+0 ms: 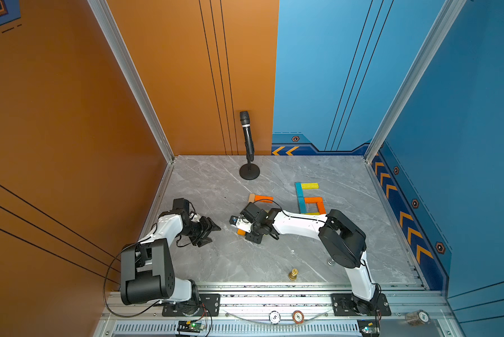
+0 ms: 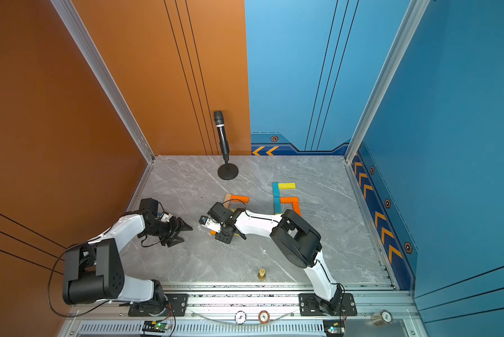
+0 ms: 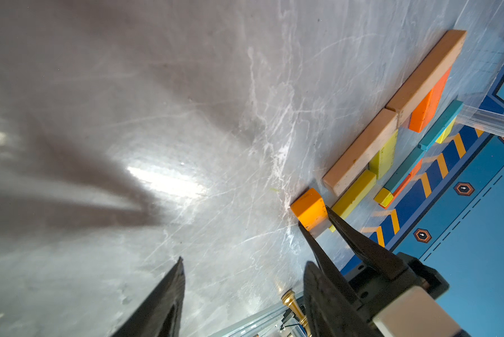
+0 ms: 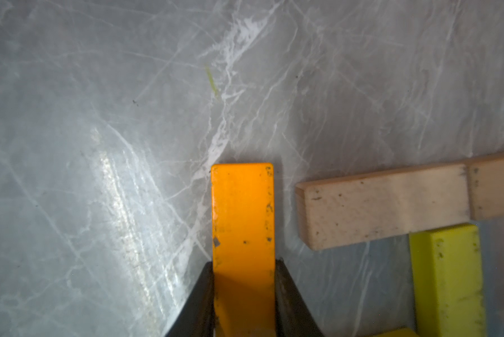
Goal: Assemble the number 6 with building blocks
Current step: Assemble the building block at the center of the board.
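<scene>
Orange block (image 4: pixel 242 221), its paint chipped along the edges, sits clamped lengthwise in the right end effector (image 4: pixel 244 264), down at the grey marbled worktop (image 1: pixel 215 186) near its middle. Just beside it lie two tan bars (image 4: pixel 385 210) end to end and a yellow bar (image 4: pixel 446 277). Toward the right wall, blue, yellow and orange bars form a complete six (image 1: pixel 313 200). Left end effector (image 1: pixel 215 235) gapes halfway, empty.
</scene>
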Controlling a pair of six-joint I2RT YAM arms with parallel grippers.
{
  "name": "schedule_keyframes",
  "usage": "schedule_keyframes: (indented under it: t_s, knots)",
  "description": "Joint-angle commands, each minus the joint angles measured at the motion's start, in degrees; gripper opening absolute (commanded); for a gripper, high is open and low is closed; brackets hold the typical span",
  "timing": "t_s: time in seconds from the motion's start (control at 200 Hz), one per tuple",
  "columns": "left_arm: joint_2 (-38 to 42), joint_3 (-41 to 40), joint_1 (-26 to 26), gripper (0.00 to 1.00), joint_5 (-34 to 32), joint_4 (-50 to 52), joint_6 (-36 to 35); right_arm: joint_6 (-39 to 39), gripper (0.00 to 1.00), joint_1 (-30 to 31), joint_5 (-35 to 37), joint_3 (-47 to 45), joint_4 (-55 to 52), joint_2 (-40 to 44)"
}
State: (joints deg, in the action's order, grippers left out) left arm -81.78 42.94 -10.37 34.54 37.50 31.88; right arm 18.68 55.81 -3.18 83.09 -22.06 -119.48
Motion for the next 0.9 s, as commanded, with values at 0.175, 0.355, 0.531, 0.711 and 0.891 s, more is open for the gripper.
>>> schedule_keyframes:
  t_s: [0.175,0.355,0.531,0.711,0.891]
  knots:
    - [1.0,0.67,0.65,0.65,1.05,0.39,-1.12,1.22,0.37,-0.24,1.23,0.73,-4.72,1.97]
    - [1.68,0.7,1.21,0.65,0.8,0.39,-0.94,1.19,0.42,0.02,1.7,0.75,-5.06,3.1]
    - [3.6,0.66,2.56,0.66,-1.7,0.52,-0.75,0.28,0.45,0.54,2.78,1.59,-5.45,5.38]
    - [5.2,3.15,5.96,0.68,-8.75,2.75,-3.22,-1.48,0.46,0.1,3.48,0.73,-3.9,10.42]
    - [3.6,9.54,14.1,0.73,-21.69,7.18,-10.61,-7.15,0.46,-2.6,2.65,-4.8,2.09,18.63]
